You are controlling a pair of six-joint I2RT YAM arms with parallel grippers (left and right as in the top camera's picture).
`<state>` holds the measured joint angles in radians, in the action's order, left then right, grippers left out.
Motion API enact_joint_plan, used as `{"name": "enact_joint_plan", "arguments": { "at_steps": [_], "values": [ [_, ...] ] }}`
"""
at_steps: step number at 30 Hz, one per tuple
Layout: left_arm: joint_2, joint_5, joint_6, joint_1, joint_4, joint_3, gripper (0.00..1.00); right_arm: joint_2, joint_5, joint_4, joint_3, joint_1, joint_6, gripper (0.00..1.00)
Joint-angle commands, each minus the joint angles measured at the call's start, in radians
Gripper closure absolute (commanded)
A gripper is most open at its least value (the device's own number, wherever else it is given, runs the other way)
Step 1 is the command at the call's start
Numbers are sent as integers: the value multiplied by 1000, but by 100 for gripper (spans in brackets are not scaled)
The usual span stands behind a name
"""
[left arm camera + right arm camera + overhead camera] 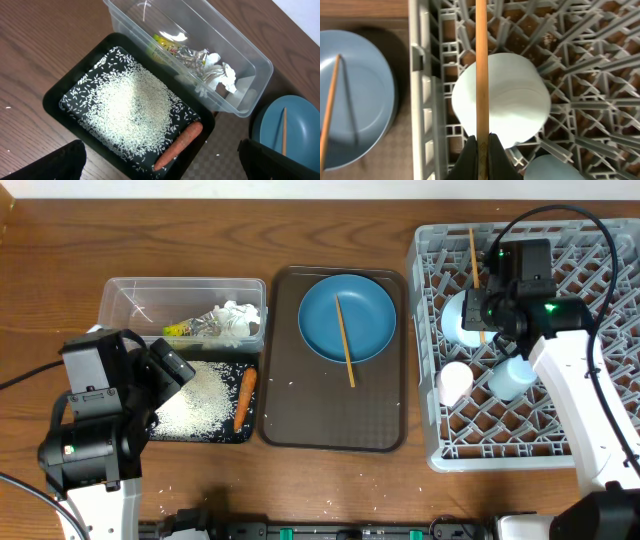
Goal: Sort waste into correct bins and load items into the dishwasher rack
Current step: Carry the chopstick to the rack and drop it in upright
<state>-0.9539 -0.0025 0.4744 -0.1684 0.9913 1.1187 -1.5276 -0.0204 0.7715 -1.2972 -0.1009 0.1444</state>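
Wood-grain table point(300, 210); grey lattice rack point(600, 260); right gripper point(481, 142) clamped on slim wooden chopstick point(481, 65); left gripper point(170, 368) spread wide.

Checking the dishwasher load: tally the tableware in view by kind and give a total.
Wooden chopsticks: 2
Cups: 2
Pale blue bowl: 1
Blue plate: 1
Total: 6

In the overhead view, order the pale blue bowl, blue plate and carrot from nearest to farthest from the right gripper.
1. Pale blue bowl, beside the right gripper, in the rack.
2. Blue plate, middle, on the brown tray.
3. Carrot, far left, in the black tray.
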Motion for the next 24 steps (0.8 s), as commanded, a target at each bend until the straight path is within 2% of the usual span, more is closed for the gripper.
{"name": "enact_joint_plan", "arguments": {
  "at_steps": [1, 15, 16, 18, 21, 24],
  "values": [
    [1, -1, 2, -5, 3, 5, 1, -24, 89, -8, -10, 0, -49, 99],
    [1, -1, 2, -5, 3, 4, 1, -195, 145, -87, -10, -56, -42, 97],
    [1, -1, 2, -5, 3, 4, 1, -195, 145, -87, -10, -58, -41, 91],
    [1, -1, 2, -5, 3, 4, 1, -195, 145, -93, -10, -58, -40, 69],
    [1, -1, 2, -5, 3, 5, 0, -193, 145, -117, -12, -57, -40, 60],
    [1, -1, 2, -5, 3, 5, 1, -174, 146, -125, -29, -58, -25, 60]
  ]
}}
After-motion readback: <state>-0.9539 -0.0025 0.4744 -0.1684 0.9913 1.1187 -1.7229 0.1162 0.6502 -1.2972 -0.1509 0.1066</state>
